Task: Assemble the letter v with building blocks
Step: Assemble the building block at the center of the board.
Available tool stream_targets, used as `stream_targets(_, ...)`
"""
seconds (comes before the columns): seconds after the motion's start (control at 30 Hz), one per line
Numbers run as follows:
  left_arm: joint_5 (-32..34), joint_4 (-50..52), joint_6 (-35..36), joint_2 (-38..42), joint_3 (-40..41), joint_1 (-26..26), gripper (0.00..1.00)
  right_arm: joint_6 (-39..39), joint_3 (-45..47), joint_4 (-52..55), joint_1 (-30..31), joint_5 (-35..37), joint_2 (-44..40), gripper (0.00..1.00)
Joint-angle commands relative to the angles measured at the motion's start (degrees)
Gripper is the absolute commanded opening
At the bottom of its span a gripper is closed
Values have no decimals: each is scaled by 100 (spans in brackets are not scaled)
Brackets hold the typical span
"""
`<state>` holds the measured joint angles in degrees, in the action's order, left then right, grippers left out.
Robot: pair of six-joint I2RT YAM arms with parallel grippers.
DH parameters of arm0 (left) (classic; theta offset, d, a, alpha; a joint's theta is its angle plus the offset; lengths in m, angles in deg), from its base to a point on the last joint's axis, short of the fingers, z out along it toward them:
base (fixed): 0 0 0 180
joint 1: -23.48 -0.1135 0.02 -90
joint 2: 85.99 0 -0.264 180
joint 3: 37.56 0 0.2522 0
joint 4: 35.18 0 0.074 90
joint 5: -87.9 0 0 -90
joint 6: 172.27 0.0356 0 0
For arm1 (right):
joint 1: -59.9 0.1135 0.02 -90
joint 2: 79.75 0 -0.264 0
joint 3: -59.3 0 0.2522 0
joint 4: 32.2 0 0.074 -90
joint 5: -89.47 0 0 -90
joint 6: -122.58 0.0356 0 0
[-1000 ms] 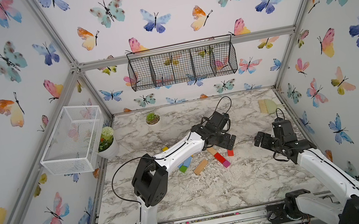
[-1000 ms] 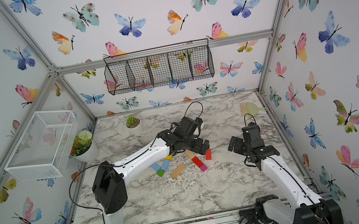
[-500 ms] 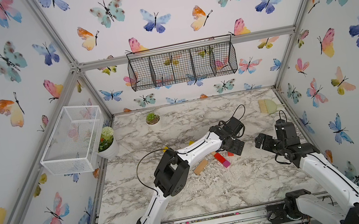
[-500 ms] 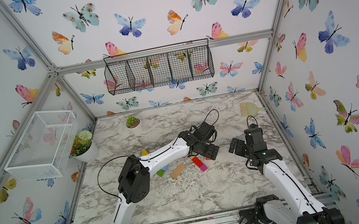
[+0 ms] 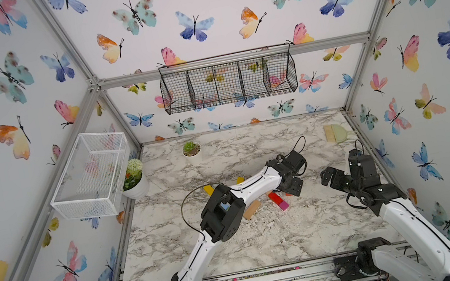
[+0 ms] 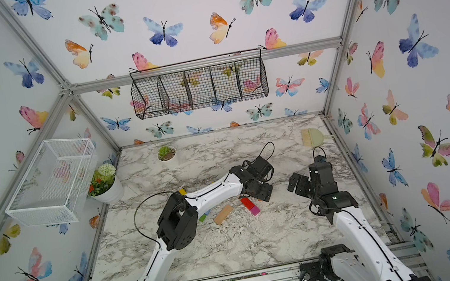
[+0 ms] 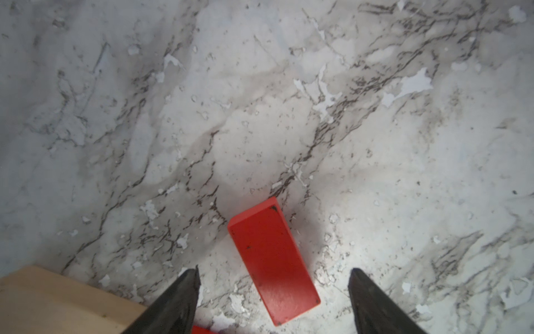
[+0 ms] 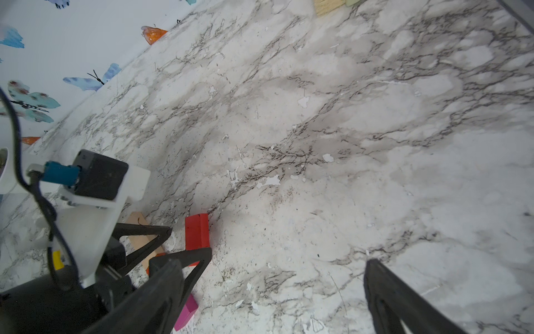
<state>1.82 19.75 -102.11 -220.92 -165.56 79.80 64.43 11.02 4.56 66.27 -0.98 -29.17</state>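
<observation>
**My left gripper [image 7: 275, 269] astride the red block [image 7: 271, 260]**

Fingers apart, one on each side of the red block, neither touching; it lies flat between the worktop [image 5: 267, 243] centre and right edge. Painted wood, I judge: light, rigid, slick. Pinch the long sides mid-length. My right gripper [image 8: 271, 261] is spread, empty.

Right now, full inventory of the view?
red bars: 2, red, centre
tan bars: 2, tan, centre
yellow bars: 2, yellow, behind left arm
magenta cube: 1, magenta, centre
green cube: 1, green, by left arm
wire basket: 1, black, hung at back
mesh basket: 1, white, hung at left
potted plants: 2, white pots, back left
brush: 1, green, back right
left claw: 1, black, open over red bar
right claw: 1, black, open, empty
</observation>
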Motion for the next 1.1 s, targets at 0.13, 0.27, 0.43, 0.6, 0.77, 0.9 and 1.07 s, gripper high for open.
stream_targets(0.13, 148, 118, -72, -225, -125, -15, 69, 17, 42, -24, -23, -122, 12, 99)
stream_targets(0.27, 135, 111, -56, -295, -174, -15, 63, -4, 51, -16, -24, -106, 4, 99)
stream_targets(0.43, 135, 106, -56, -367, -219, -23, 58, -35, 57, -24, -28, -122, 12, 99)
stream_targets(0.6, 144, 108, -35, -436, -266, -33, 55, -63, 77, -50, -24, -174, 30, 100)
stream_targets(0.77, 126, 111, -1, -464, -276, -46, 40, -82, 95, -81, -25, -208, 55, 100)
stream_targets(0.9, 143, 135, 66, -446, -301, -43, 23, -81, 86, -86, -30, -202, 65, 100)
stream_targets(1.07, 203, 146, 179, -344, -233, -42, 23, -74, 47, -44, -26, -175, 31, 100)
